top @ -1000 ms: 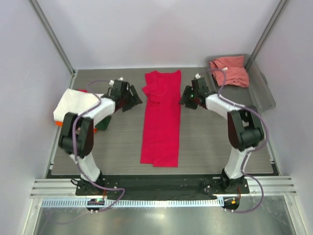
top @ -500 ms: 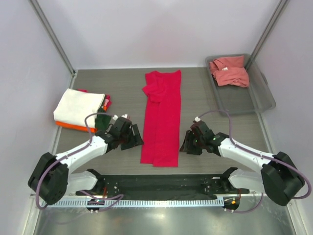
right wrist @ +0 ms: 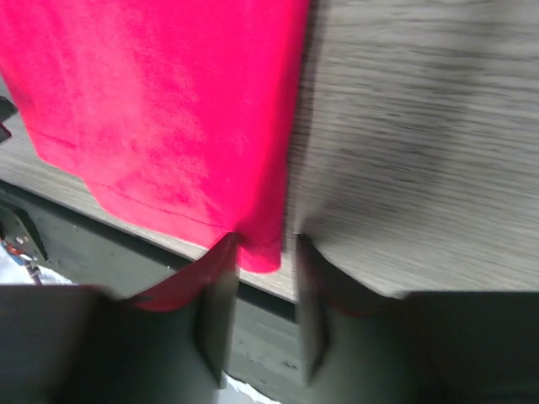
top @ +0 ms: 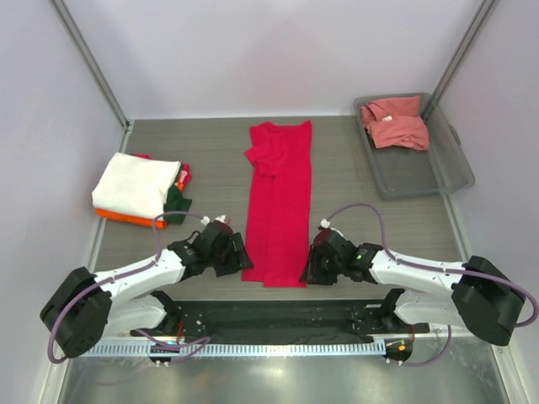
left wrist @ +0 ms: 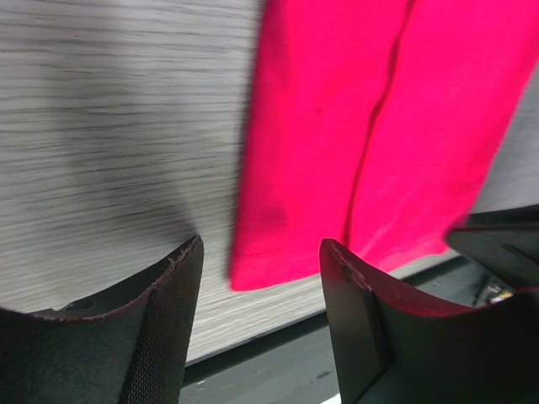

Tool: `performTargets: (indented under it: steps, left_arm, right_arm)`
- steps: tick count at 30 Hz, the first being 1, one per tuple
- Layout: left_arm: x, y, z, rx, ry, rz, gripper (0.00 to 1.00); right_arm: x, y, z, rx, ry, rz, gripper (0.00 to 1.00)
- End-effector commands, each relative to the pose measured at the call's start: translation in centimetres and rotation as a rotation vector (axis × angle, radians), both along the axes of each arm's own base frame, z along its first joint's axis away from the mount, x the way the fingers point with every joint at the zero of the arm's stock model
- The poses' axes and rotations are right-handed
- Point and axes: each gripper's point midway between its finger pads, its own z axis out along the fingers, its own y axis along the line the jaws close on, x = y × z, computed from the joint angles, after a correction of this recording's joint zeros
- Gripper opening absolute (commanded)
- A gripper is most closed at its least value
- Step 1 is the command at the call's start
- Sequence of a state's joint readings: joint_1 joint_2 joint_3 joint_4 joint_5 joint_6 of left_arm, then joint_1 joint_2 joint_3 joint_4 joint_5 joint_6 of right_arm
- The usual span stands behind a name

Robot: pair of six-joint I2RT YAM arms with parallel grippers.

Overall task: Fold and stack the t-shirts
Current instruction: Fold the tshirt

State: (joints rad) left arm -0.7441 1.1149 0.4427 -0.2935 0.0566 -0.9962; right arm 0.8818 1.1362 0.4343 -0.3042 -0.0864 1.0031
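Observation:
The crimson t-shirt lies folded into a long strip down the middle of the table. My left gripper is open at the strip's near left corner. In the left wrist view the gripper straddles that corner of the crimson cloth without touching it. My right gripper is at the near right corner. In the right wrist view the gripper is open, with the corner of the crimson shirt between its tips. A salmon-pink t-shirt lies crumpled in the tray. A cream-white shirt tops a stack over orange and dark green ones.
The grey plastic tray stands at the back right. The folded stack sits at the left edge of the table. The black base plate runs along the near edge just in front of the shirt's hem. Frame posts rise at both back corners.
Both arms have swept from beside the shirt's far end down to its near corners and closed in on the hem. The shirt has not moved.

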Motion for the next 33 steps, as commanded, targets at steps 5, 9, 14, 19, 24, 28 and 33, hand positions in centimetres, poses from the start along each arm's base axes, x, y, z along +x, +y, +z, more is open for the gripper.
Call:
performTargets:
  steps: [5,9,14,19,24,28,33]
  left_arm:
    - [-1.7,-1.4,-2.3,-0.01,0.07,-0.026,0.53]
    - [-2.5,-1.1,-2.9,0.007,0.082,-0.021,0.46]
    - [-3.1,0.0,-3.8,0.055,0.1,0.005,0.43]
    - [-3.1,1.9,-3.6,0.121,0.073,0.042,0.46]
    - [-2.9,2.6,-2.9,0.134,0.049,0.06,0.48]
    - [-3.4,2.0,-3.2,0.108,0.074,0.039,0.41]
    - [-3.4,1.1,-3.9,0.082,0.092,0.028,0.39]
  right_arm:
    - [0.6,0.8,-0.4,-0.016,-0.022,-0.016,0.07]
    - [0.6,0.6,-0.1,-0.011,-0.03,-0.022,0.01]
    - [0.6,0.3,0.2,-0.017,-0.039,-0.017,0.01]
    - [0.6,-0.2,0.2,-0.045,-0.044,-0.018,0.01]
    - [0.5,-0.4,0.4,-0.049,-0.046,-0.018,0.01]
    - [0.4,-0.5,0.3,-0.054,-0.044,-0.017,0.01]
    - [0.4,-0.5,0.3,-0.055,-0.042,-0.016,0.01]
